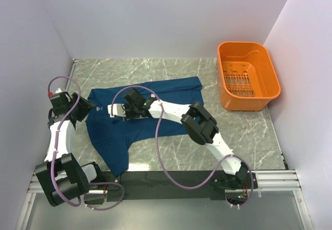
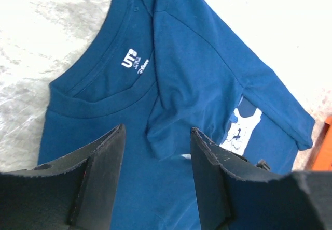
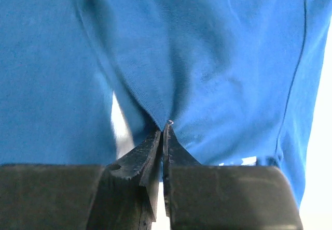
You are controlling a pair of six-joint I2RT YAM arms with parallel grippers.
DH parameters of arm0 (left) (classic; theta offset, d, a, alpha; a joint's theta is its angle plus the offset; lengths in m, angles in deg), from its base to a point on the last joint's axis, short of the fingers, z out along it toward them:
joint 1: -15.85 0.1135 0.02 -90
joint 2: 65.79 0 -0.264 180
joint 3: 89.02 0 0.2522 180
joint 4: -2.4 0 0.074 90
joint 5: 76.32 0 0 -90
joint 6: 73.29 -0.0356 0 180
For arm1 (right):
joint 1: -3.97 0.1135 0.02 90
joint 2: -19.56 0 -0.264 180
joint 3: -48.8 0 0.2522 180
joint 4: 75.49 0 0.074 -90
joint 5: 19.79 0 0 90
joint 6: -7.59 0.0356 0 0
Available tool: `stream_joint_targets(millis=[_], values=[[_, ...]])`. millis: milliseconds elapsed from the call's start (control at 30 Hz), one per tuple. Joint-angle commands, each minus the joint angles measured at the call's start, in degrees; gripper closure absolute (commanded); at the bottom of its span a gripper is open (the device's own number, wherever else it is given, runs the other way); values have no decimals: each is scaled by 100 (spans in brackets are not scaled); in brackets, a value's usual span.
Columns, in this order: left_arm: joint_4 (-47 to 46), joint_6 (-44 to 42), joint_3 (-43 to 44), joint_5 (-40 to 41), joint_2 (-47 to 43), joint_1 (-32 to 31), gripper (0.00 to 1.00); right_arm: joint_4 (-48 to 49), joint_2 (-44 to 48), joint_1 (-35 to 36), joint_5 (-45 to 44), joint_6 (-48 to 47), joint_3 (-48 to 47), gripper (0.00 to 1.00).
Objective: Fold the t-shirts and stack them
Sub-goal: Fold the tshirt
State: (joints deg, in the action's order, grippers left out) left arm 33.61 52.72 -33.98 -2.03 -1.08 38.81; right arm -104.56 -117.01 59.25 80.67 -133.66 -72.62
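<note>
One dark navy t-shirt [image 1: 176, 90] lies spread on the marble table, collar toward the left. My left gripper [image 1: 85, 108] hovers at the collar end, and its wrist view shows it open [image 2: 157, 137] above the t-shirt [image 2: 129, 188], with nothing between the fingers. The neck label [image 2: 135, 61], a sleeve folded inward [image 2: 192, 85] and part of the pale chest print [image 2: 241, 129] show there. My right gripper [image 1: 118, 111] sits over the chest area. Its wrist view shows it shut [image 3: 165, 127] on a pinched ridge of the t-shirt's fabric [image 3: 207, 59].
An orange plastic basket [image 1: 244, 103] stands at the back right of the table [image 1: 233, 137]. White walls close in on the left, back and right sides. The right arm's forearm and a purple cable [image 1: 158, 137] cross over the shirt's lower part.
</note>
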Motion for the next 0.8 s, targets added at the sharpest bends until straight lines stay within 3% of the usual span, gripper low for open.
stream_joint_targets(millis=[0, 333, 467, 567, 767], values=[[-338, 108, -102, -319, 85, 24, 43, 257, 763, -141, 52, 97, 288, 93], [-603, 99, 64, -864, 815, 24, 46, 362, 1124, -203, 150, 97, 860, 92], [-690, 47, 152, -1057, 1017, 33, 47, 2, 1141, -194, 325, 35, 799, 61], [-717, 47, 223, -1145, 1158, 33, 48, -68, 1405, -211, 709, 97, 966, 54], [-787, 248, 451, -1075, 1588, 24, 50, -272, 1608, -1, 1547, 281, 817, 50]])
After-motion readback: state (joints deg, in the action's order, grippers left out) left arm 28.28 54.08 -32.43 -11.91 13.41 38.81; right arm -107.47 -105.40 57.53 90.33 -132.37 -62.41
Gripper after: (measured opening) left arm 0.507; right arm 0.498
